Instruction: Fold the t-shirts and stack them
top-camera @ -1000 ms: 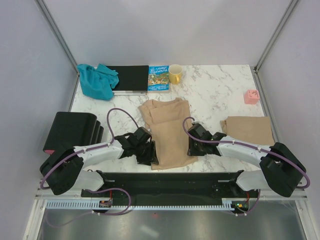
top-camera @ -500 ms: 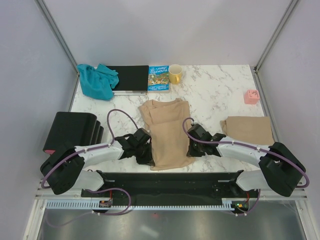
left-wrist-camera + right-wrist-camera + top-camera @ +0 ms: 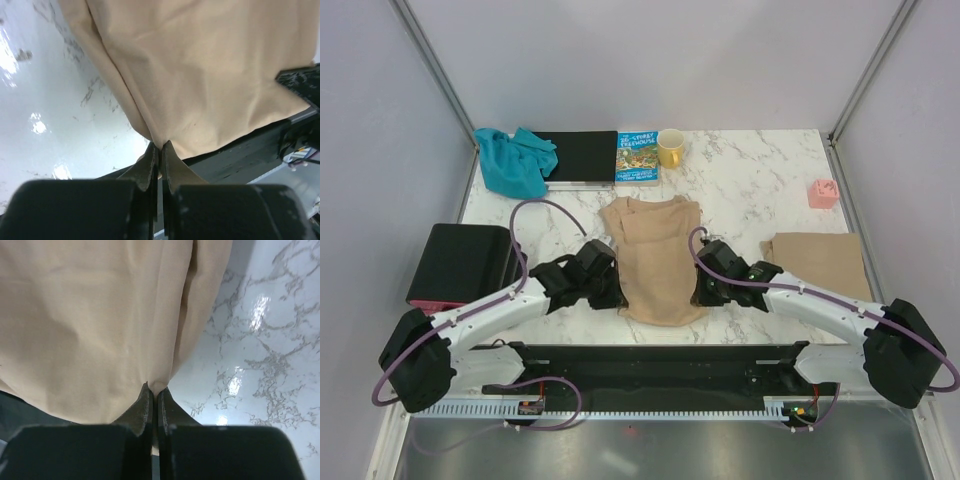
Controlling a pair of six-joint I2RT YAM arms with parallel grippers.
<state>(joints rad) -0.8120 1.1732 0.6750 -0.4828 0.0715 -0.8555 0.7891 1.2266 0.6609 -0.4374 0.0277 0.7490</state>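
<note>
While your left tool [image 3: 159, 150] clamps shut on the near left edge of the tan t-shirt [image 3: 655, 262] and your right tool [image 3: 154, 390] clamps its near right edge, the shirt's near end is lifted off the bench [image 3: 760, 190] between both tools, collar pointing away from the arms.

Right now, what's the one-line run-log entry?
left gripper: shut on tan t-shirt, left edge | right gripper: shut on same shirt, right edge | folded t-shirt: right of it | teal garment: crumpled, far-left
</note>
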